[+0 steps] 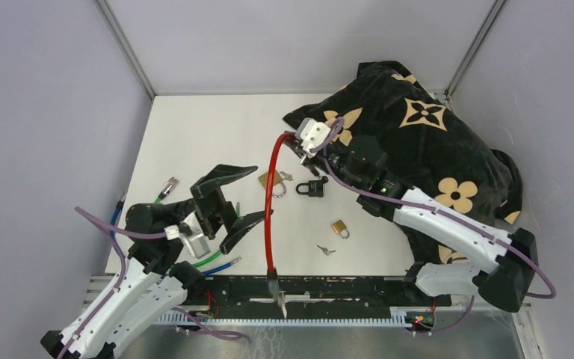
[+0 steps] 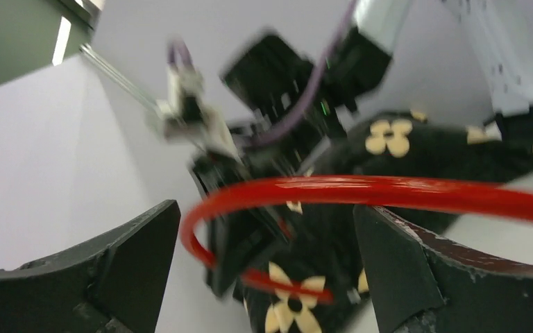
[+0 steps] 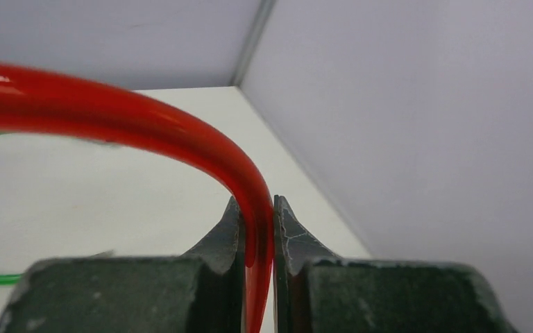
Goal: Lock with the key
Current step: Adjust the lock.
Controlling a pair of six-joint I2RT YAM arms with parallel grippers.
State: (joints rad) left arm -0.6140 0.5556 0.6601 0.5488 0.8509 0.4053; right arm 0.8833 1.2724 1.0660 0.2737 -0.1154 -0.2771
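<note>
At upper centre overhead, the right gripper (image 1: 296,146) pinches the red cable (image 1: 269,217) by its fingertips; the left gripper (image 1: 260,191) gapes empty. A tug could slip the cable free onto the black padlock (image 1: 312,187).

A robotics lab cell: grey panels (image 1: 45,112) on metal struts (image 1: 125,46) are walling in a white table (image 1: 194,134), and two robot arms (image 1: 448,224) are sitting bolted to a rail (image 1: 344,288), trailing loose cables (image 1: 211,259).

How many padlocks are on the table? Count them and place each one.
3. The far brass padlock lies under the red cable, the black padlock just right of it, the near brass padlock closer to the near edge. The flowered cloth may hide more.
</note>
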